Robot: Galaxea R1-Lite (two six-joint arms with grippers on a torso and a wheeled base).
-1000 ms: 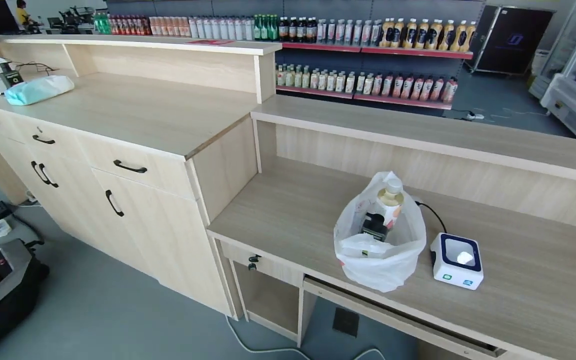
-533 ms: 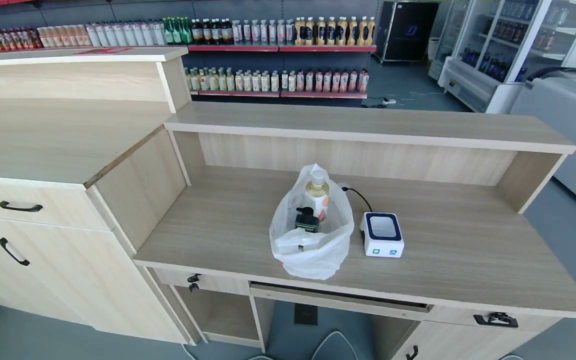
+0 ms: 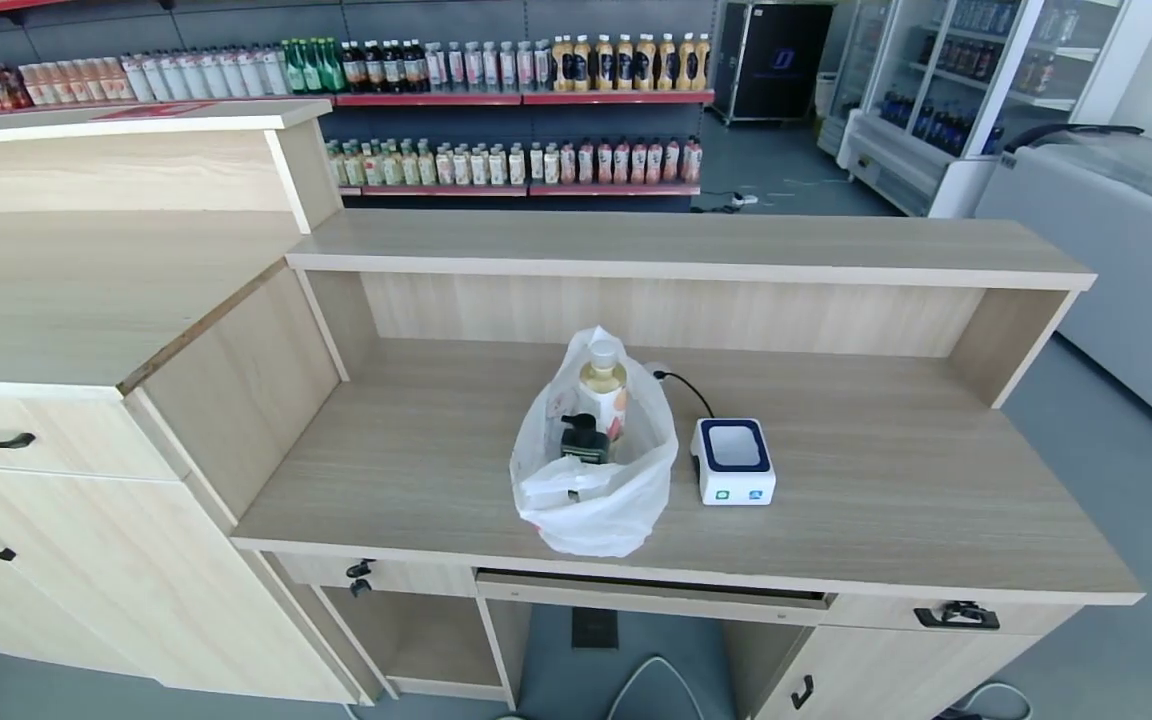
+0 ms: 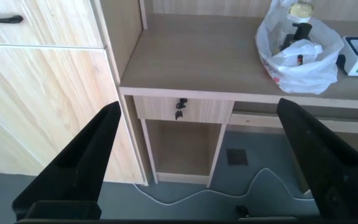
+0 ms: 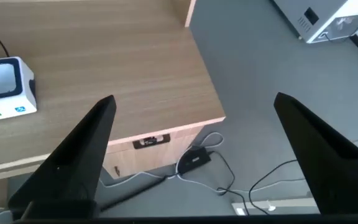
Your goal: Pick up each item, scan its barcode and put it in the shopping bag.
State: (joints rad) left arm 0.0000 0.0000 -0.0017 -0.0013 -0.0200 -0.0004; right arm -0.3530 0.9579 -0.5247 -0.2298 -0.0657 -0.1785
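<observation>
1. Now, over the last second the whole head view swings round. The tall drawer cabinet (image 3: 56,480) that filled the left half slides toward the left edge, and the fridges (image 3: 946,90) come in at the upper right. That is my camera turning, not the things moving.
2. Meanwhile the shopping bag (image 3: 591,480) goes from right of centre to the middle of the frame. The scanner (image 3: 733,460) sits just beside it on its right in every picture, so the two keep the same relation on the counter (image 3: 886,480).
3. For the task, I judge this means I now face the checkout desk squarely, with bag and scanner straight ahead of me.
4. My left gripper (image 4: 199,107) has its fingers spread wide with nothing between them, held back in front of the desk. My right gripper (image 5: 194,98) is spread the same way and bare, near the desk's right end. No item is in hand, so any next one has yet to be picked up.
5. The bag is thin white plastic, standing slumped with its mouth open upward.
6. Inside it a pale bottle (image 3: 603,385) with a white cap stands upright, its neck rising above the rim. A dark item (image 3: 584,440) sits in front of it, lower in the bag. Both look already packed to me.
7. The scanner is a small white box with a dark-framed window facing up.
</observation>
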